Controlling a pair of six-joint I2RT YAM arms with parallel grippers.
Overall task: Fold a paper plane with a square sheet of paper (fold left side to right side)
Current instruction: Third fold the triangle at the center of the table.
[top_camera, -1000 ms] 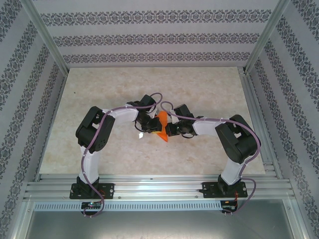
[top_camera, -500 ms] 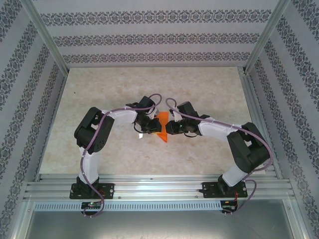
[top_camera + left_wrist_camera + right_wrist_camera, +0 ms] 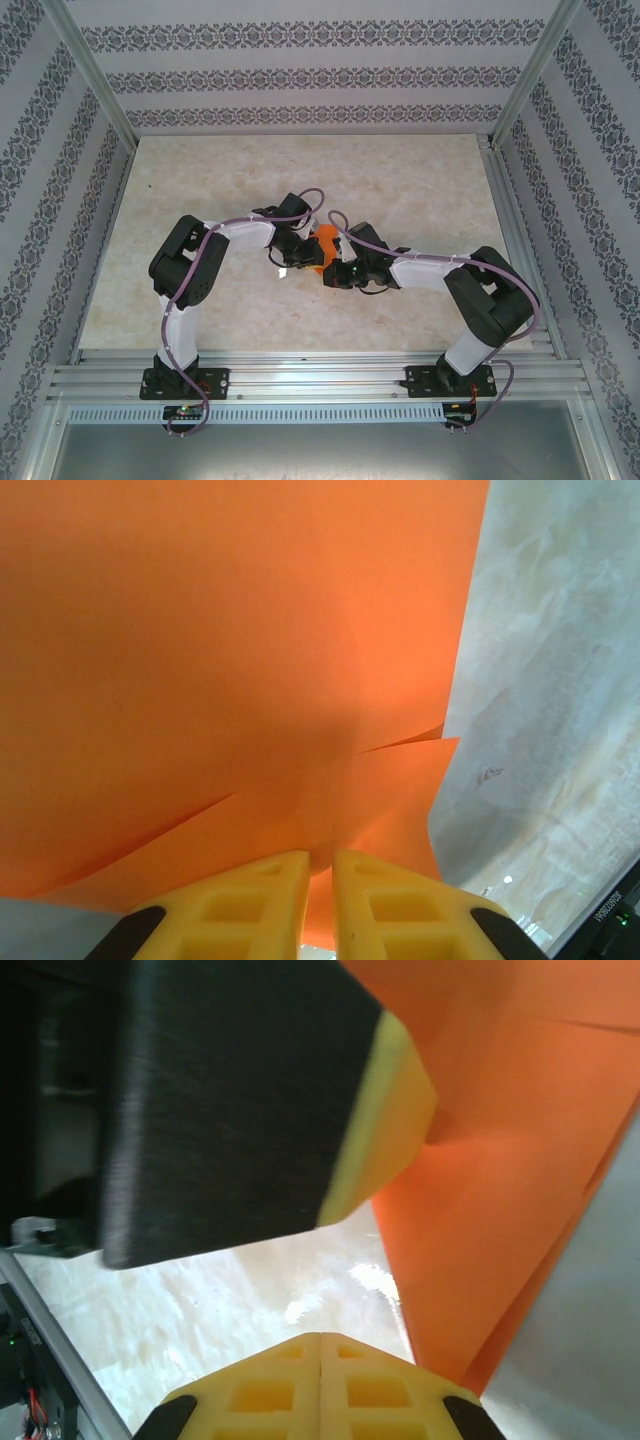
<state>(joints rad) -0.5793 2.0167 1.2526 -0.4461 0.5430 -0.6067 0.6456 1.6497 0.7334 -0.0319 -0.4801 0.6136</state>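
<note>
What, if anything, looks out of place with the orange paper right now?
The orange paper is not flat: pressed down under the left gripper, its folded layers gape apart, and the shut right gripper grips nothing.

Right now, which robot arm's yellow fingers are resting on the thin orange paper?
The left arm's yellow fingers: the thin orange paper lies beneath their narrow gap. The right arm's fingers are shut on nothing.

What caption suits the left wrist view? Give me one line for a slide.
Left gripper resting on creased orange paper, pale marbled table at right.
</note>
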